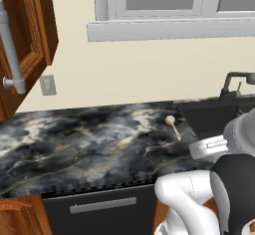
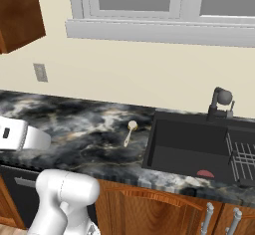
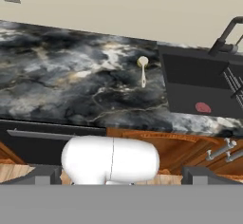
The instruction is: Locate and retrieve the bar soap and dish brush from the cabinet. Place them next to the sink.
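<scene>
Gripper (image 3: 121,173) spread wide, empty, hanging high, above the counter's level. Dish brush (image 3: 143,69) lies ahead and below it on the marble counter (image 3: 57,85), just beside the sink (image 3: 199,88), handle pointing back toward the robot. Farther in the basin, a pink item (image 3: 202,107), likely the bar soap.

A dark marbled counter (image 1: 74,144) ran beneath a cream wall, where a grey outlet (image 1: 48,85) sat under a white-framed window (image 2: 149,5). A black faucet (image 2: 220,104) stood behind the basin, a dark wire rack (image 2: 241,157) lay inside it, and a black drawer with a grey handle (image 1: 102,205) sat below the counter.
</scene>
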Motion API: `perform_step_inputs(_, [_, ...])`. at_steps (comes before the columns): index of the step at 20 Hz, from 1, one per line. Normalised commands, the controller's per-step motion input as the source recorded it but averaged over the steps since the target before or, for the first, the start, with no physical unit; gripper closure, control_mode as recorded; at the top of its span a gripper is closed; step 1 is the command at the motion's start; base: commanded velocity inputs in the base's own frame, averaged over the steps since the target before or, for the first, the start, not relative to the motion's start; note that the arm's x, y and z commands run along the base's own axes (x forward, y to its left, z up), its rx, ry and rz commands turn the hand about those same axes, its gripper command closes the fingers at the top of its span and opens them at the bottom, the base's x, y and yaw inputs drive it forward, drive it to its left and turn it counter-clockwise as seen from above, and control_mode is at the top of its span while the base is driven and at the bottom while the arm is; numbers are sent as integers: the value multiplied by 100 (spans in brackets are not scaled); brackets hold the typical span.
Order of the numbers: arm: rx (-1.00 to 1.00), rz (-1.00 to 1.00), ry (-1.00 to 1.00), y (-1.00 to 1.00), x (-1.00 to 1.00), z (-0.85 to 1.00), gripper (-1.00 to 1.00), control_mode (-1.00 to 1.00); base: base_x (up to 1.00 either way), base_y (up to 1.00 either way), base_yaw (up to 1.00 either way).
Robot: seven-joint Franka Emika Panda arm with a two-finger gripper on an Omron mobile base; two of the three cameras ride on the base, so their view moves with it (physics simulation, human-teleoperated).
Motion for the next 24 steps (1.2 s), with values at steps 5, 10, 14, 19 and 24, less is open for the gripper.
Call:
perform_step_inputs(5, [0, 0, 0, 0, 0, 0, -100, -100, 0, 0, 0])
perform_step_inputs(10, [0, 0, 0, 0, -1, 0, -100, 100, 0, 0, 0])
perform_step_inputs(14, [0, 0, 0, 0, 0, 0, -100, 100, -32, 1, 0])
perform_step_inputs(19, [0, 0, 0, 0, 0, 0, -100, 100, -56, 3, -5])
perform_step_inputs(24, [0, 0, 0, 0, 0, 0, -100, 100, -30, 18, -1])
